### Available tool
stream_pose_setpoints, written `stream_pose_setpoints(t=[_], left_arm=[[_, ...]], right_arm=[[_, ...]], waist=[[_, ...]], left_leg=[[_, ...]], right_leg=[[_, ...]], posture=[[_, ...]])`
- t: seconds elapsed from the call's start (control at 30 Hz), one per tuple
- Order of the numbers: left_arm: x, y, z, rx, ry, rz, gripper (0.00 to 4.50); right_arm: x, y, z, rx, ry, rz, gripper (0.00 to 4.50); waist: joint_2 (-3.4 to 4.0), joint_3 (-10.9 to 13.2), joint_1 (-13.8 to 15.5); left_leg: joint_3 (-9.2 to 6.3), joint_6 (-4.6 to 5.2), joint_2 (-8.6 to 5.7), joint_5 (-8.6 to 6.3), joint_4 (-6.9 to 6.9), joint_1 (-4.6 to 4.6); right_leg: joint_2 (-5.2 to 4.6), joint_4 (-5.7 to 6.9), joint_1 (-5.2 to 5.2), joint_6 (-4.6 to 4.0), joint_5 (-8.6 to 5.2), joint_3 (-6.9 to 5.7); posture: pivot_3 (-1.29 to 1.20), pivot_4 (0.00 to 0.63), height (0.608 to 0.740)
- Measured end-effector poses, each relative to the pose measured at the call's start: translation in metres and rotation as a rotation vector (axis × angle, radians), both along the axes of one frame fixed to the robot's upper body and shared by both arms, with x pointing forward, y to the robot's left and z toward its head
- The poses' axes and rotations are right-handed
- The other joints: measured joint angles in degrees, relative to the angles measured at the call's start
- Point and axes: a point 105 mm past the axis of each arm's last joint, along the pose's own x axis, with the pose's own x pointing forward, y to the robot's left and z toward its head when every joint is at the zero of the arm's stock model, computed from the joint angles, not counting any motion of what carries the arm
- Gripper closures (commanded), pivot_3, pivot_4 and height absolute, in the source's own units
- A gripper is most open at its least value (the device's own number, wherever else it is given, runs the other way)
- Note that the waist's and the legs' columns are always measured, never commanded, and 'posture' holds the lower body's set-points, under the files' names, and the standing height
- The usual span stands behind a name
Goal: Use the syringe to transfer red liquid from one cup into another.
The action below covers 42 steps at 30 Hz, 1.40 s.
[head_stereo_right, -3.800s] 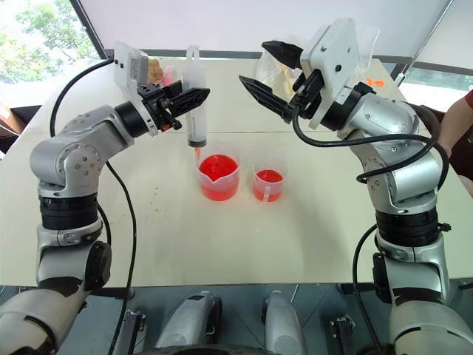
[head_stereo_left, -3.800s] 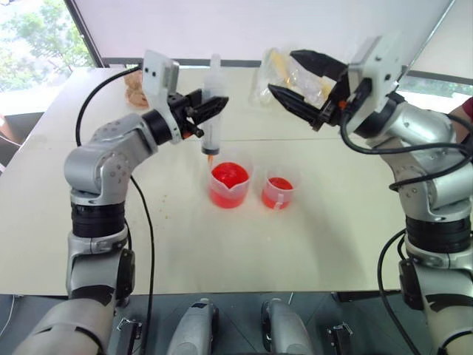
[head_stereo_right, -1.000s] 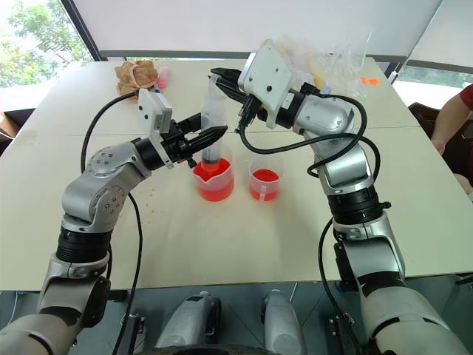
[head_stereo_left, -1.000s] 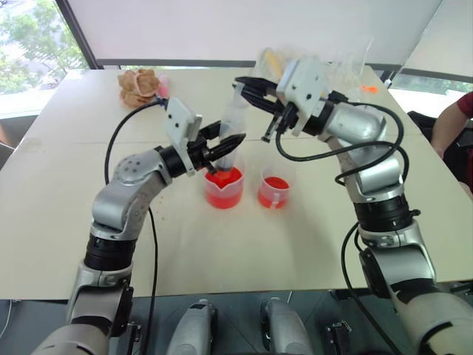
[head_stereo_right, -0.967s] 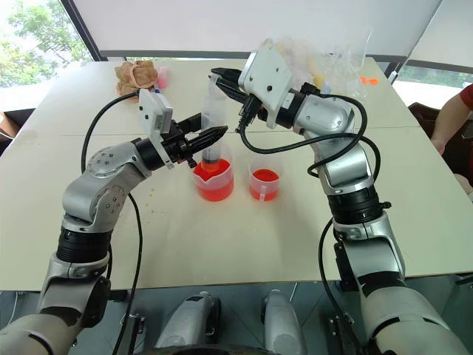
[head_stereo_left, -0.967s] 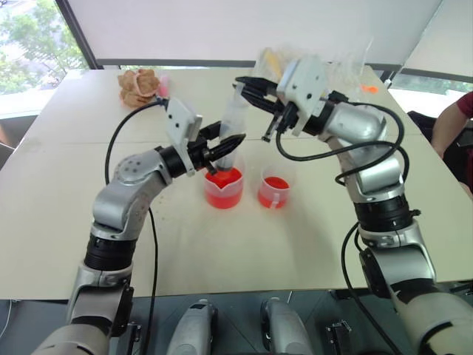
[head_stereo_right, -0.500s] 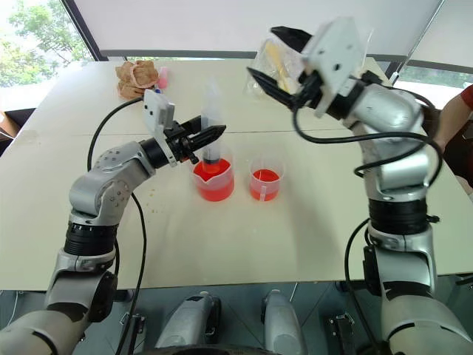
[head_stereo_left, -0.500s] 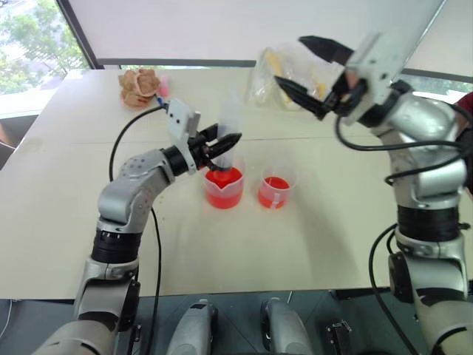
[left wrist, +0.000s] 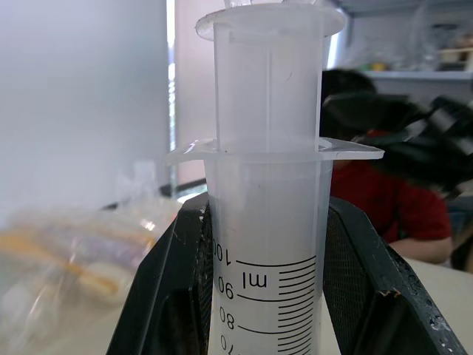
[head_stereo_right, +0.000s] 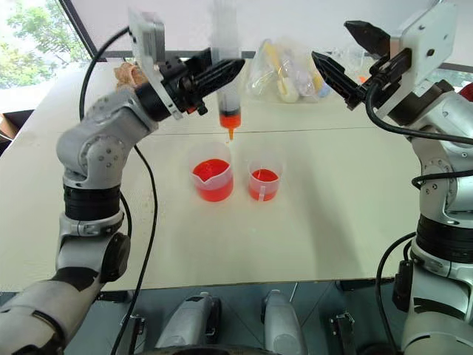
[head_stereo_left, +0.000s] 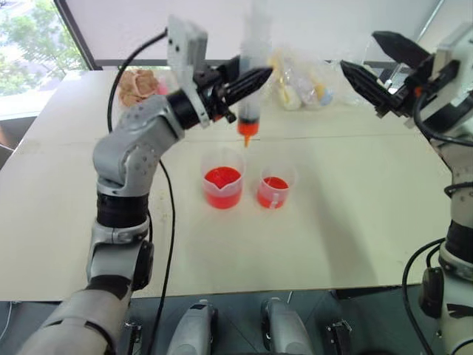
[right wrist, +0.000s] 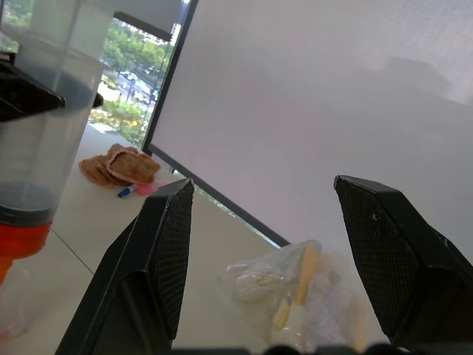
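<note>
My left gripper [head_stereo_left: 253, 77] is shut on the barrel of the clear syringe [head_stereo_left: 253, 66] and holds it upright in the air, orange tip [head_stereo_right: 230, 122] down. It hangs above and just behind the larger spouted cup [head_stereo_left: 222, 186], which holds red liquid [head_stereo_left: 221, 177]. The smaller cup [head_stereo_left: 275, 189] stands just right of it, with red liquid in its bottom too. In the left wrist view the black fingers [left wrist: 174, 296] clamp the marked barrel [left wrist: 266, 237] below its flange. My right gripper [head_stereo_left: 360, 52] hangs open in the air, well to the right of the syringe, holding nothing.
At the back of the pale table [head_stereo_left: 332, 222] lies a clear plastic bag [head_stereo_left: 299, 80] of small items. A brown lump [head_stereo_left: 136, 86] sits at the back left. A person in red [head_stereo_right: 467, 92] is at the right edge.
My left gripper has lifted the syringe up out of the larger cup. My right gripper has let go of the plunger top, opened, and swung away to the right.
</note>
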Motion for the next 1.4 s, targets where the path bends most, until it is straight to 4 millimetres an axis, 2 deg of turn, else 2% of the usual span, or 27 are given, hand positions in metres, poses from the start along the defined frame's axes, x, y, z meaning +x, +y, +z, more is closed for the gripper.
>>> stream_pose_setpoints(t=[0.27, 0.47, 0.53, 0.73, 0.97, 1.17, 1.27, 1.3, 1.33, 1.4], left_arm=[[-0.003, -0.038, -0.017, -0.035, 0.072, -0.119, 3.09], [0.005, -0.067, -0.059, 0.060, 0.120, -0.111, 3.09], [0.005, -0.073, -0.067, 0.088, 0.116, -0.116, 3.09], [0.006, -0.073, -0.067, 0.089, 0.092, -0.114, 3.09], [0.005, -0.072, -0.075, 0.099, 0.102, -0.127, 3.09], [0.000, -0.072, -0.082, 0.120, 0.101, -0.141, 3.09], [-0.002, -0.072, -0.085, 0.131, 0.095, -0.144, 3.09], [-0.002, -0.072, -0.086, 0.131, 0.096, -0.143, 3.09], [-0.002, -0.072, -0.086, 0.131, 0.097, -0.142, 3.09], [-0.002, -0.072, -0.085, 0.128, 0.095, -0.138, 3.09]], right_arm=[[-0.003, -0.010, 0.009, -0.028, -0.058, -0.072, 1.36], [-0.006, -0.008, 0.011, -0.046, -0.065, -0.077, 1.36], [-0.010, -0.003, 0.012, -0.052, -0.062, -0.055, 1.36], [-0.017, 0.011, 0.011, -0.080, -0.057, -0.005, 1.36], [-0.008, 0.029, -0.014, -0.157, 0.011, 0.051, 1.36], [0.008, 0.024, -0.018, -0.185, -0.024, 0.010, 1.36], [0.012, 0.028, -0.016, -0.199, -0.051, 0.031, 1.36], [0.013, 0.029, -0.017, -0.203, -0.050, 0.038, 1.88], [0.013, 0.031, -0.019, -0.207, -0.048, 0.050, 2.14], [0.013, 0.035, -0.022, -0.216, -0.044, 0.078, 3.08]], waist=[[-0.02, 0.0, 0.4], [-0.01, 0.0, 0.2], [-0.01, 0.0, 0.2], [-0.01, 0.0, 0.3], [-0.01, 0.0, 0.3], [-0.01, 0.0, 0.3], [-0.01, 0.0, 0.3], [-0.01, 0.0, 0.3], [-0.01, 0.0, 0.3], [-0.01, 0.0, 0.3]], left_leg=[[-0.01, 0.01, -0.01, 0.00, 0.05, -0.02], [-0.01, 0.02, -0.03, 0.00, 0.05, -0.02], [-0.01, 0.02, -0.01, 0.00, 0.04, -0.01], [-0.02, 0.03, 0.01, -0.01, 0.05, -0.02], [-0.02, 0.04, 0.00, -0.01, 0.05, -0.02], [-0.02, 0.04, -0.01, -0.01, 0.06, -0.02], [-0.02, 0.03, 0.00, -0.01, 0.05, -0.01], [-0.03, 0.03, 0.00, -0.01, 0.06, -0.01], [-0.03, 0.03, 0.00, -0.01, 0.06, -0.01], [-0.02, 0.03, 0.00, -0.01, 0.06, -0.01]], right_leg=[[-0.01, -0.05, 0.07, 0.00, 0.00, 0.00], [0.02, -0.06, 0.06, 0.00, 0.00, 0.00], [0.03, -0.06, 0.06, 0.00, 0.00, 0.00], [0.01, -0.07, 0.07, 0.00, 0.00, 0.00], [0.01, -0.07, 0.07, 0.00, 0.00, -0.01], [0.01, -0.07, 0.07, 0.00, 0.00, -0.01], [0.01, -0.07, 0.07, 0.00, 0.00, -0.01], [0.02, -0.07, 0.07, 0.00, 0.00, -0.01], [0.02, -0.07, 0.07, 0.00, 0.00, -0.01], [0.01, -0.07, 0.07, 0.00, 0.00, -0.01]], posture=[[0.00, 0.150, 0.740], [0.00, 0.150, 0.740], [0.00, 0.150, 0.740], [0.00, 0.150, 0.740], [0.00, 0.150, 0.740], [0.00, 0.150, 0.740], [0.00, 0.150, 0.740], [0.00, 0.150, 0.740], [0.00, 0.150, 0.740], [0.00, 0.150, 0.740]])
